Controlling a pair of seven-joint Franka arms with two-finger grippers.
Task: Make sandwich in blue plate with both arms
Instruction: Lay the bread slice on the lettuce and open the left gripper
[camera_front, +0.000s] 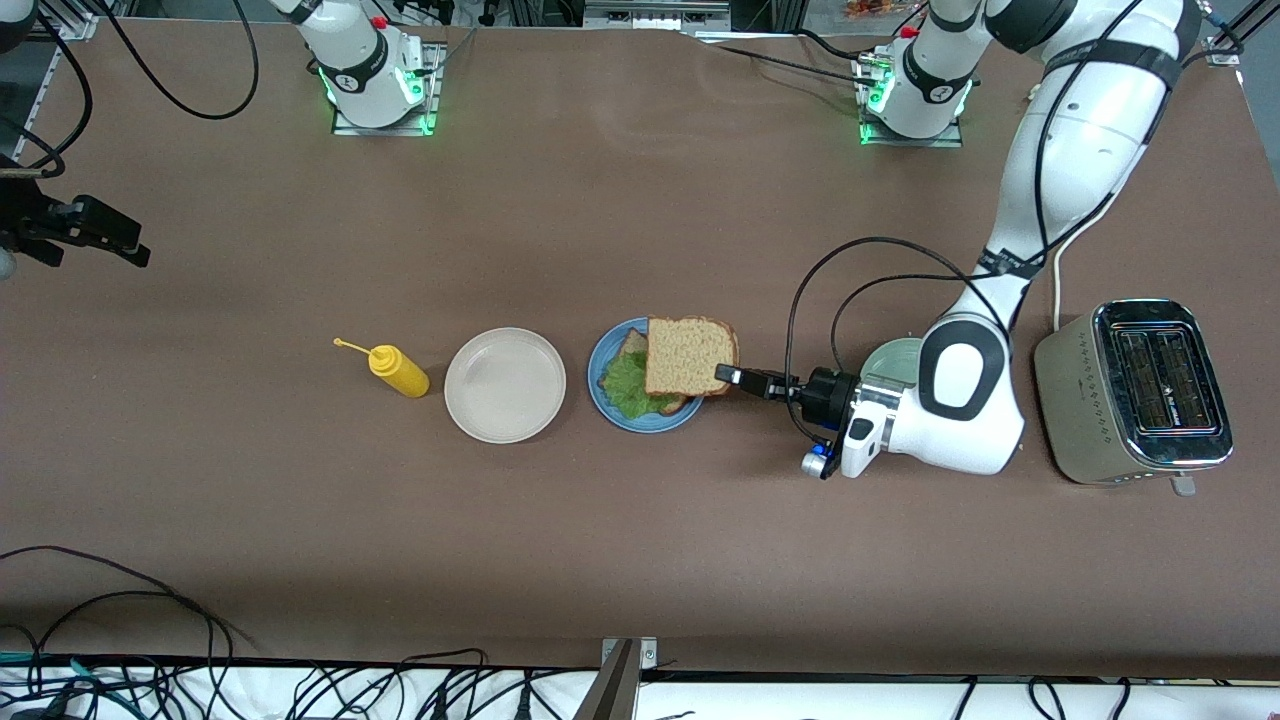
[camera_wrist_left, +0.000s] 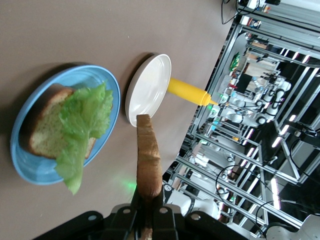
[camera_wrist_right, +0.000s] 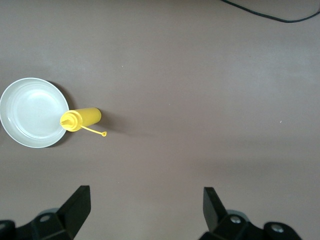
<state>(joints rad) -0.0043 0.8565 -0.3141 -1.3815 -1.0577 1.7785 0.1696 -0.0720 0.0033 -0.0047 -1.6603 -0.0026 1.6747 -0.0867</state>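
The blue plate (camera_front: 640, 421) holds a brown bread slice (camera_front: 633, 343) with a crinkly green lettuce leaf (camera_front: 628, 386) on it. My left gripper (camera_front: 728, 376) is shut on the edge of a second bread slice (camera_front: 690, 355), which hangs flat over the plate and partly covers the lettuce. In the left wrist view that slice (camera_wrist_left: 148, 155) shows edge-on, clamped in the left gripper (camera_wrist_left: 148, 196), above the blue plate (camera_wrist_left: 30, 167) and lettuce (camera_wrist_left: 82, 120). My right gripper (camera_wrist_right: 146, 200) is open and holds nothing, high over the right arm's end of the table (camera_front: 130, 245).
A beige plate (camera_front: 505, 385) sits beside the blue plate toward the right arm's end, with a yellow squeeze bottle (camera_front: 398, 371) lying past it. A pale green plate (camera_front: 893, 360) lies under the left arm's wrist. A steel toaster (camera_front: 1135, 390) stands at the left arm's end.
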